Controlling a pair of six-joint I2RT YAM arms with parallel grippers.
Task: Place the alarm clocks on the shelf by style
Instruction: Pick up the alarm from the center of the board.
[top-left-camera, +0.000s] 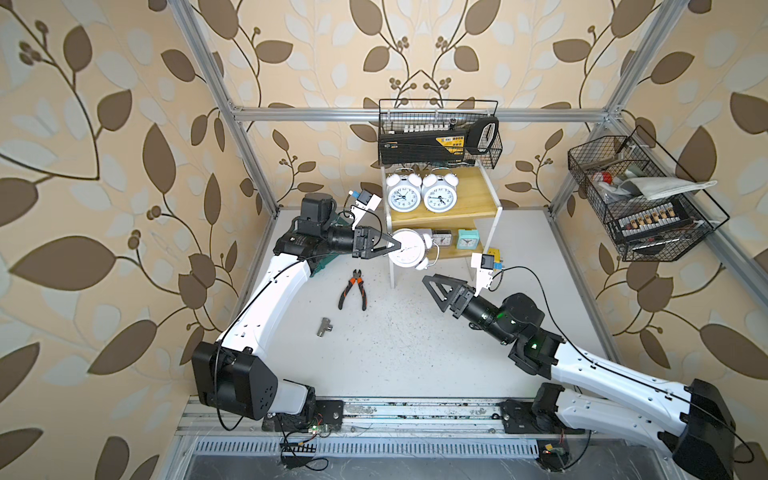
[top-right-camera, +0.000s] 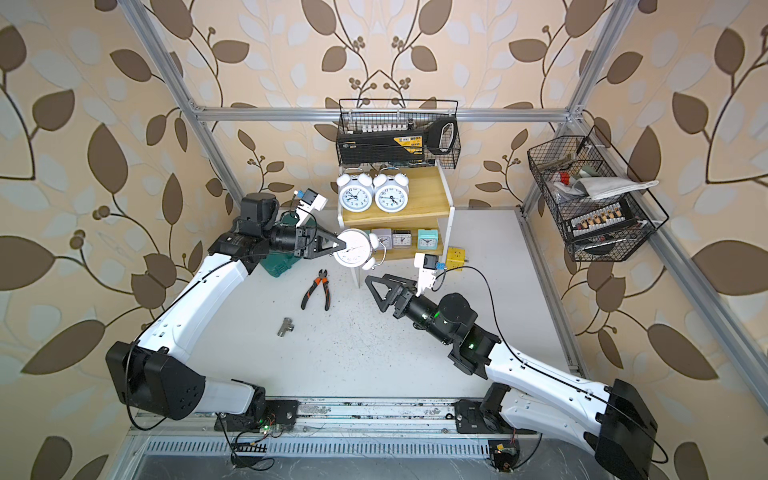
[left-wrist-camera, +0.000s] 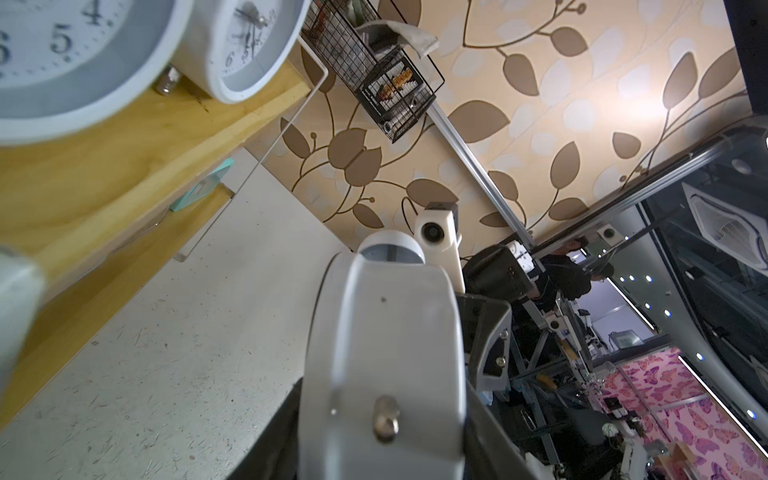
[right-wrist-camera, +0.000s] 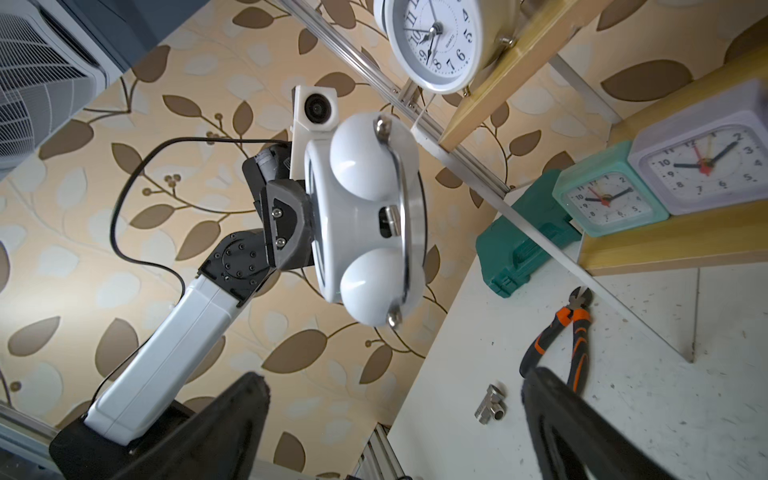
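Two twin-bell clocks (top-left-camera: 402, 196) upright on shelf (top-left-camera: 478, 199) top board, one dial marked QUARTZ | left gripper (top-left-camera: 392, 246) clamps third twin-bell clock (top-left-camera: 411, 250) aloft near lower board | right gripper (top-left-camera: 433, 294) jaws apart, empty

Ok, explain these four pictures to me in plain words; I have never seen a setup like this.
Two robot arms stand at a white table, each ending in a two-fingered gripper. Two pictures look down from overhead; the other two come from cameras on the arms' wrists. The left gripper holds a round white alarm clock beside the shelf; the right gripper is open and empty. Two matching clocks stand on the upper board, small square clocks on the lower one. Pliers and a metal pipe fitting lie on the table.
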